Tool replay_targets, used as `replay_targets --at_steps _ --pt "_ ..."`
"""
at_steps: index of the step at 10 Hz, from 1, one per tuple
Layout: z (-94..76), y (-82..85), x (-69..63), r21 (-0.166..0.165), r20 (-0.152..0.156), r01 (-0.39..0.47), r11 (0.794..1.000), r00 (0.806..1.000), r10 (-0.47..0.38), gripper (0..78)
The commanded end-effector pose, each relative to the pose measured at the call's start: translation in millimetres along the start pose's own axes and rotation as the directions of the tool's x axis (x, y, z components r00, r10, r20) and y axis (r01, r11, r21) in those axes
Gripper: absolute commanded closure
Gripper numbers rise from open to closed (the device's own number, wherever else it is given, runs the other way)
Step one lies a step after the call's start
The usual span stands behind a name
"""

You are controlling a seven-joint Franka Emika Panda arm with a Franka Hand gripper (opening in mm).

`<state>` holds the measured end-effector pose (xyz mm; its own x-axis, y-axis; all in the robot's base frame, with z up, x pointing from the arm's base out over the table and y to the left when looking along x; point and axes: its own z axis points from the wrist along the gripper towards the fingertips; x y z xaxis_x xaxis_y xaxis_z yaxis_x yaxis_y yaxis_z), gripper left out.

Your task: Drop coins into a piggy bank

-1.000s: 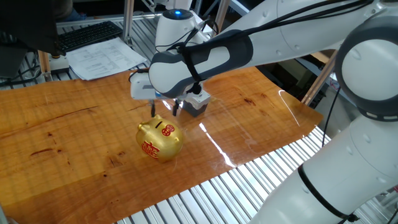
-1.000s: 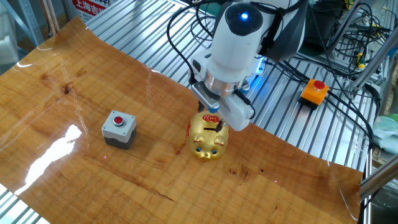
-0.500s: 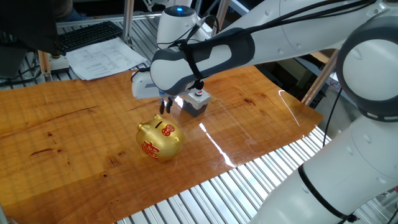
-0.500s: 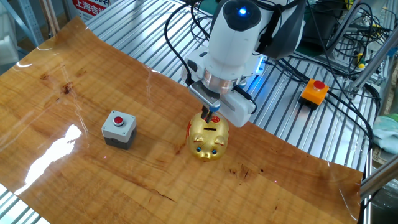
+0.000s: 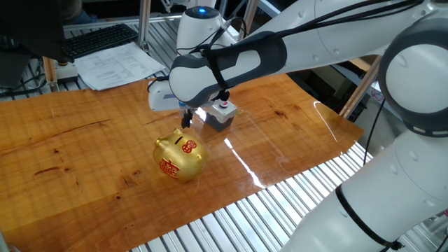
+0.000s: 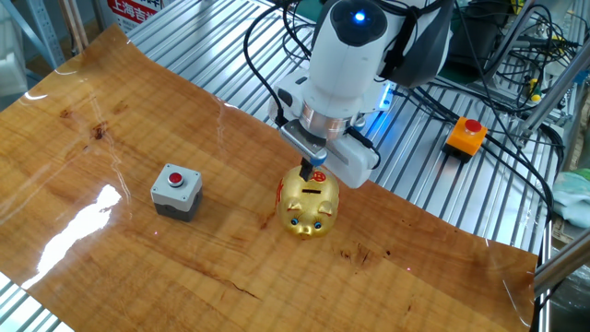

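Nothing visible has shifted over the last half second; compared with a second ago, the gripper (image 6: 308, 170) has risen a little and moved toward the back of the shiny gold pig-shaped piggy bank (image 6: 308, 203), so that its fingertips now hang just above the bank's top instead of low against it.

The bank sits on the orange wooden tabletop (image 5: 77, 154), near the far edge in the other fixed view, its snout turned toward the near side there. The dark slot (image 5: 187, 146) on its crown, ringed with red marks, lies directly below and slightly to the near side of the fingertips; in the one fixed view its long axis runs roughly across the pig's body.

The fingers are drawn close together, almost touching. A small red speck (image 6: 316, 175) shows by them in the other fixed view, but I cannot tell whether it is a coin between them or part of the bank's marking. No loose coins are visible on the table.

A grey square box with a red button (image 6: 176, 189) stands well apart to the left in that view.

My judgement: the coming move depends on keeping the fingertips in line over the slot.
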<state>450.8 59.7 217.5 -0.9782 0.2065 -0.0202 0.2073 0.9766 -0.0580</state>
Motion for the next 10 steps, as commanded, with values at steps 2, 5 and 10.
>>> replay_targets --at_steps 2,5,10 --pt "-31.5 -45.1 -70.2 -0.027 -0.021 0.300 0.954 0.954 -0.300 76.1" --pt "-30.1 -52.8 -79.1 -0.042 -0.018 0.325 0.945 0.945 -0.326 76.1" --pt "-34.2 -57.6 -83.6 -0.059 -0.012 0.364 0.929 0.931 -0.366 76.1"
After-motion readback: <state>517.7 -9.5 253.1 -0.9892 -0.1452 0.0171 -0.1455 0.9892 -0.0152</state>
